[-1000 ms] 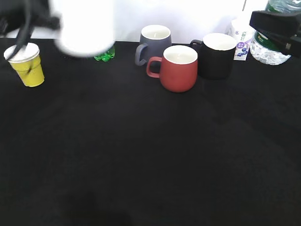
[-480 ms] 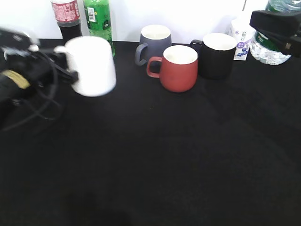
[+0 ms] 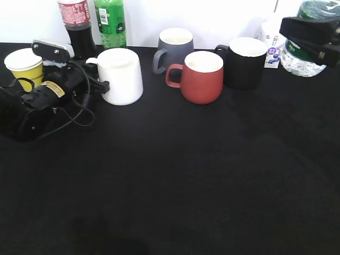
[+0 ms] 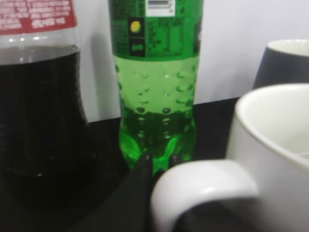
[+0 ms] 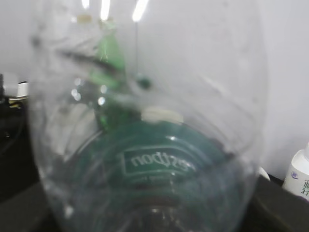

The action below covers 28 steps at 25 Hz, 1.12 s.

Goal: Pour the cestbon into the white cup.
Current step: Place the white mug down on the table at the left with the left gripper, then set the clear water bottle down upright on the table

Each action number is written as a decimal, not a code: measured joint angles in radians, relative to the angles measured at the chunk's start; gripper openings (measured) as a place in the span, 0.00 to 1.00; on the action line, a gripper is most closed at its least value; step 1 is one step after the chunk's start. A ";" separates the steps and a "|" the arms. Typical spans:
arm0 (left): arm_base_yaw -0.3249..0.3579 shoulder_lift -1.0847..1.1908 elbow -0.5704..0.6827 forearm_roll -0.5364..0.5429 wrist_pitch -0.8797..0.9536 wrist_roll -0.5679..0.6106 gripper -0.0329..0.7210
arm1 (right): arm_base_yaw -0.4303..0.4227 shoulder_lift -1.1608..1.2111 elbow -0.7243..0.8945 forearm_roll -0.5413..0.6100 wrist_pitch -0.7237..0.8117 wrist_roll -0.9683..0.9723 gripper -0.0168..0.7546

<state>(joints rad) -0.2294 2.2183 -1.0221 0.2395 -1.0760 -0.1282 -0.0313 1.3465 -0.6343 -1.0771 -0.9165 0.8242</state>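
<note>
Black table [image 3: 175, 175], white wall. Left gripper [image 3: 98, 85] releasing white cup [image 3: 123, 77] handle; letting go carelessly could tip it. Right gripper [image 3: 313, 37] far right of cup, clamping water bottle [image 3: 305, 56]; early tilt spills.

L hand [image 3: 102, 85] on white cup [image 3: 121, 76] handle; cestbon [image 3: 308, 37] far right.

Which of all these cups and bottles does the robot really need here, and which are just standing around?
Needed: the white cup, being released at its handle by the left gripper; the cestbon bottle, at the right gripper.

Just standing around: red mug, black mug, grey mug, yellow paper cup, green soda bottle, cola bottle, small carton.
</note>
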 joint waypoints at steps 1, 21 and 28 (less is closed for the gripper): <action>0.000 -0.009 0.014 -0.002 -0.005 -0.004 0.33 | 0.000 0.000 0.000 0.001 0.000 0.000 0.66; 0.000 -0.782 0.622 0.141 0.060 -0.076 0.49 | 0.000 0.591 -0.011 0.829 -0.176 -0.617 0.66; 0.000 -0.783 0.623 0.142 0.072 -0.076 0.49 | 0.000 0.652 -0.051 0.832 -0.114 -0.689 0.75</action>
<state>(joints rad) -0.2294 1.4351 -0.3994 0.3818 -1.0041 -0.2043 -0.0313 1.9981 -0.6855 -0.2449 -1.0305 0.1357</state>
